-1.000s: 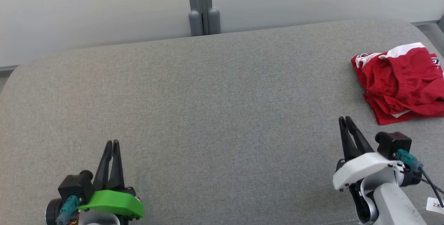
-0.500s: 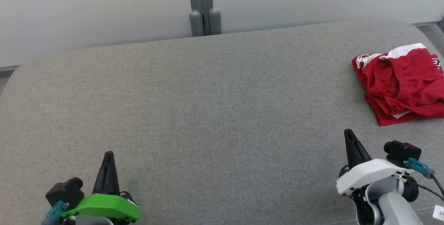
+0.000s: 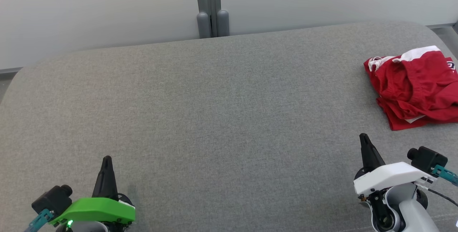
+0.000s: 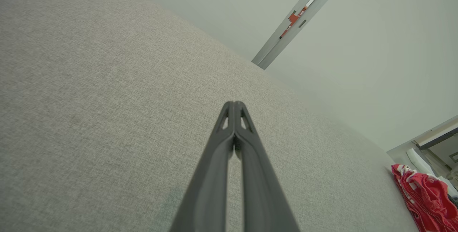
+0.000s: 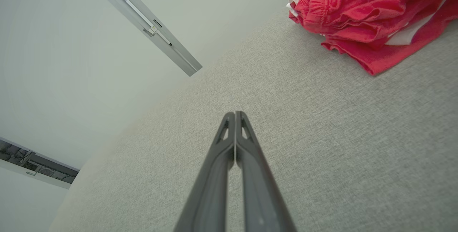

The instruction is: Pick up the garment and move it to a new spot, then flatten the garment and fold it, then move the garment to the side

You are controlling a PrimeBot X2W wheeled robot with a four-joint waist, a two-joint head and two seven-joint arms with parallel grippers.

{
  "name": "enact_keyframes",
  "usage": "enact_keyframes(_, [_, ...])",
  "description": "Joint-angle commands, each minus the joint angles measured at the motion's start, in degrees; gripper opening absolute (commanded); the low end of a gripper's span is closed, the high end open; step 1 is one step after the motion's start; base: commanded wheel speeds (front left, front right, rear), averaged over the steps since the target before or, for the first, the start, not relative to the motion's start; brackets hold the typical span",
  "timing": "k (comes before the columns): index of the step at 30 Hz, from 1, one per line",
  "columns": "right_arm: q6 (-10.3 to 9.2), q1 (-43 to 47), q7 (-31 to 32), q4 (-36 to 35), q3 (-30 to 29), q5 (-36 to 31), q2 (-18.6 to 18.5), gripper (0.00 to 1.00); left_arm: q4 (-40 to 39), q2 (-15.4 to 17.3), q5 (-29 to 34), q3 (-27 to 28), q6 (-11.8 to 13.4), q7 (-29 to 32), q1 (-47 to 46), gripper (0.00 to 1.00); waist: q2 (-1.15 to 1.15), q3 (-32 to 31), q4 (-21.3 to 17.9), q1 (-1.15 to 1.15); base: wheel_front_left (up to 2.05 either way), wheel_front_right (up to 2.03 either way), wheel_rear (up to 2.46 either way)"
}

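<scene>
We see the left gripper (image 3: 106, 159), green-capped, over the near edge of the grey cushion (image 3: 229, 110) toward its left corner, jaws pressed together on nothing and tips pointing at the pale wall (image 3: 107, 10). Toward the near right corner we find the white-shelled right gripper (image 3: 364, 138), its jaws likewise closed and empty. Beyond it, apart from its tips, the red garment (image 3: 415, 82) with white trim lies bunched at the cushion's right edge.
</scene>
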Motion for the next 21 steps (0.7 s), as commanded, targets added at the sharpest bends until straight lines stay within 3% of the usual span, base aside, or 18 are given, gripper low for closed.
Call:
enact_keyframes(1, [0.01, -0.48, 0.48, -1.32, -0.4, 2.23, -0.17, 0.0, -0.94, 0.26, -2.06, 0.45, -0.38, 0.43, -1.63, 0.0, 0.0, -0.02, 0.02, 0.0, 0.0, 0.0, 0.0])
enact_keyframes(21, [0.01, 0.45, 4.08, -3.61, -2.08, 16.46, 0.35, 0.0, -1.74, 0.38, -16.5, 1.94, -1.02, 4.47, -2.41, 0.0, 0.0, -0.27, 0.33, 0.0, 0.0, 0.0, 0.0])
